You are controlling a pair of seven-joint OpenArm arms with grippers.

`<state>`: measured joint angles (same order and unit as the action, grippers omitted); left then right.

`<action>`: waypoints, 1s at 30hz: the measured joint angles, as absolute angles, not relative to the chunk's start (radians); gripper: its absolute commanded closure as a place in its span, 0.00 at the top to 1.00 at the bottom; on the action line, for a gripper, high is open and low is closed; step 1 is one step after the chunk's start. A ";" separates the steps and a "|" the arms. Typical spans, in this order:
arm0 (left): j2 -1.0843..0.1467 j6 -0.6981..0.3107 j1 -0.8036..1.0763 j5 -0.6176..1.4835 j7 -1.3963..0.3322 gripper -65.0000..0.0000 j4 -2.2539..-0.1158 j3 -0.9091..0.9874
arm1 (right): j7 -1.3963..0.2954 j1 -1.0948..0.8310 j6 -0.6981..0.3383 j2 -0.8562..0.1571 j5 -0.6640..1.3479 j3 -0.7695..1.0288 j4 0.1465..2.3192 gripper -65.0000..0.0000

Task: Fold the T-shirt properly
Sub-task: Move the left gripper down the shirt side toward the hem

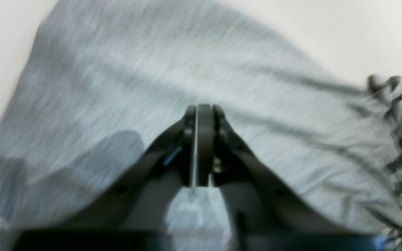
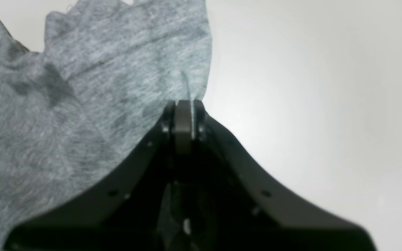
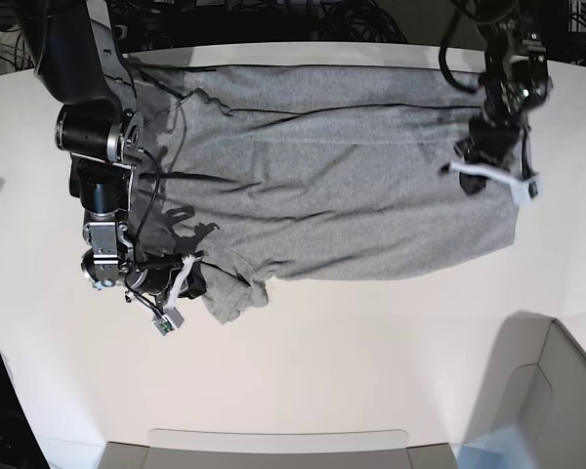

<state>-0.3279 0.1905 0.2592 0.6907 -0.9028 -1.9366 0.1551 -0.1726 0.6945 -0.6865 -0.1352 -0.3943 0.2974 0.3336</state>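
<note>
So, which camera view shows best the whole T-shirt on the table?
The base view: the T-shirt lies spread there, edges visible. The left wrist view shows only blurred grey cloth below the left gripper. The right wrist view shows one edge at the right gripper.

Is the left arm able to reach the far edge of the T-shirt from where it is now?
Probably yes. The left claw hangs above the T-shirt near that side, and nothing stands between it and the dark-seamed far edge. Its jaws look nearly closed, so they must open first.

One T-shirt (image 3: 322, 186) — two grippers — one table (image 3: 371, 352)
</note>
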 measured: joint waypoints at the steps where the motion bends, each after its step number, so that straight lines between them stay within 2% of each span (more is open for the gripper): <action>1: -0.339 0.186 0.218 0.696 -0.942 0.24 -1.930 0.151 | -0.172 0.693 -0.686 -0.138 -0.394 0.298 0.334 0.00; 4: -0.385 0.186 0.080 0.696 -0.995 0.33 -1.887 0.146 | -0.173 0.692 -0.686 -0.137 -0.393 0.301 0.335 0.00; 8: -0.459 0.184 -0.076 0.697 -0.994 0.33 -1.711 0.130 | -0.165 0.683 -0.686 -0.136 -0.393 0.303 0.337 0.00; 13: -0.561 0.186 -0.210 0.687 -0.999 0.33 -1.476 -0.059 | -0.162 0.681 -0.686 -0.145 -0.387 0.303 0.335 0.00; 16: -0.574 0.186 -0.274 0.696 -0.986 0.33 -1.412 -0.136 | -0.160 0.681 -0.686 -0.144 -0.388 0.303 0.336 0.00; 20: -0.589 0.177 -0.306 0.703 -0.888 0.35 -1.306 -0.202 | -0.162 0.681 -0.686 -0.145 -0.385 0.303 0.336 0.00; 27: -0.618 -0.045 -0.349 0.698 -0.794 0.36 -1.079 -0.260 | -0.160 0.678 -0.686 -0.146 -0.385 0.303 0.336 0.00; 30: -0.615 -0.075 -0.352 0.699 -0.751 0.36 -1.019 -0.260 | -0.155 0.670 -0.686 -0.146 -0.378 0.303 0.339 0.00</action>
<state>-0.6151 -0.0750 -0.3515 0.6991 -0.7506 -1.0191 -0.2604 -0.1547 0.6701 -0.6865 -0.1463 -0.3779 0.3027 0.3389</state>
